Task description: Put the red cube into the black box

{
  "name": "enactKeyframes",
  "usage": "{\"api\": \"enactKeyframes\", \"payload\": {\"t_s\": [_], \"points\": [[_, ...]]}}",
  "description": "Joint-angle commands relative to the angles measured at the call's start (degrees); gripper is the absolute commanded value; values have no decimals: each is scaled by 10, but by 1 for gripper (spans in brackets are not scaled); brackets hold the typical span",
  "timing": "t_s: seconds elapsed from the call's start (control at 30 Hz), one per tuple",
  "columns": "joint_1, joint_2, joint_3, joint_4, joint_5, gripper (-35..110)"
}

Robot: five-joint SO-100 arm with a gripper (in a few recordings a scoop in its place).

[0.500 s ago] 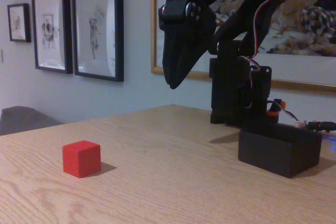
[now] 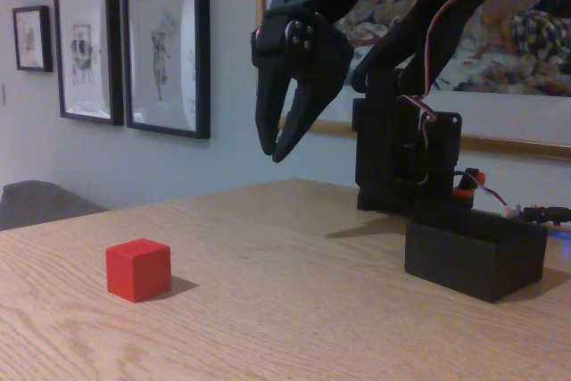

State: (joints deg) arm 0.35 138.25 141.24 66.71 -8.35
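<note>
The wooden table (image 2: 294, 310) carries everything here, and the black arm (image 2: 401, 86) rises from its base at the far side, folded forward so that the gripper (image 2: 273, 151) hangs high in the air with its tips pointing down. The two fingers stand slightly spread, a narrow wedge of wall showing between them, and they hold nothing.

The black box (image 2: 473, 260) sits below and to the right of the gripper in the fixed view, close in front of the arm's base, its open top facing up. The red cube (image 2: 138, 269) rests on the table well below and to the left of the gripper, well apart from it and from the box.

The main risk, as I judge it, lies in the gap between the fingers: it looks narrower than the cube, so a descent without widening would likely land a tip on the top face and push the cube away. The cube also sits turned with a corner toward the camera, so the fingers could close on edges and twist it out. On the carry, a low path could clip the box's near wall.
</note>
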Motion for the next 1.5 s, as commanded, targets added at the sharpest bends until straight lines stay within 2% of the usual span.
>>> {"api": "enactKeyframes", "payload": {"t_s": [0.0,0.27,0.5,0.63,0.73,1.13,1.47], "points": [[10,-49,-79,19,17,0],[15,-234,-250,52,66,7],[50,-357,-316,25,90,8],[62,-432,-375,36,98,18],[63,-477,-417,46,101,20],[58,-557,-500,46,110,28],[58,-626,-571,52,116,28]]}}
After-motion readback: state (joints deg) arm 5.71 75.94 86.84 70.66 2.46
